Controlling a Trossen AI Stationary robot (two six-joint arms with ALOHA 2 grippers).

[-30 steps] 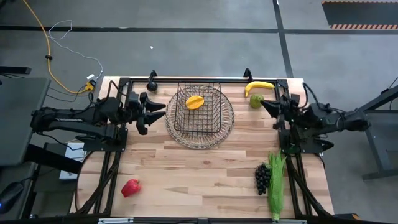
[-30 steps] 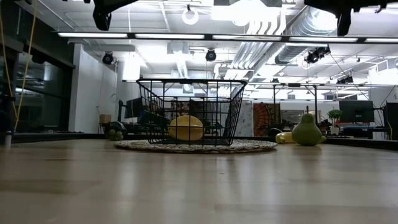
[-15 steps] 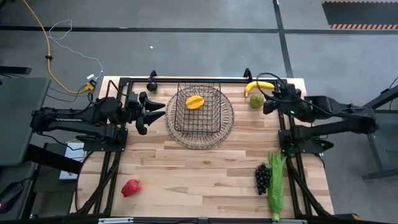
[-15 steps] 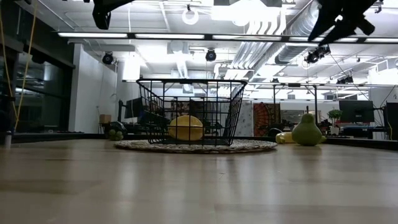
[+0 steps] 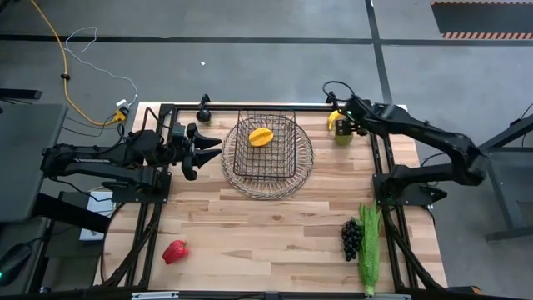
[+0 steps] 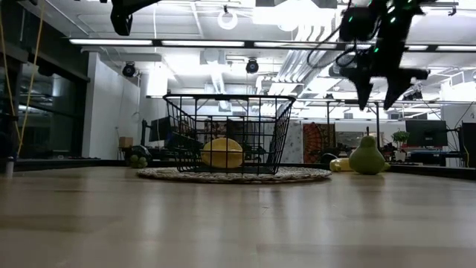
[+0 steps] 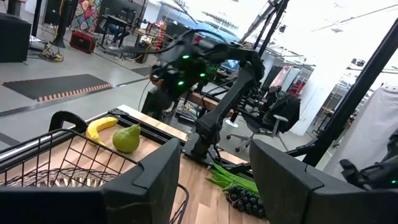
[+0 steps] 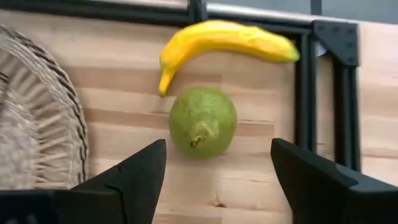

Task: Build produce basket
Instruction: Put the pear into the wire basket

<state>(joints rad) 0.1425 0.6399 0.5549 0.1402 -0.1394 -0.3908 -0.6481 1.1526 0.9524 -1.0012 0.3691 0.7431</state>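
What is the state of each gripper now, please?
Left gripper: open, holding nothing, beside the basket.
Right gripper: open, empty, above the green pear near the banana.

A yellow cable (image 5: 62, 62) lies on the grey floor (image 5: 250, 21) beyond the far left corner of the wooden table (image 5: 266, 233).
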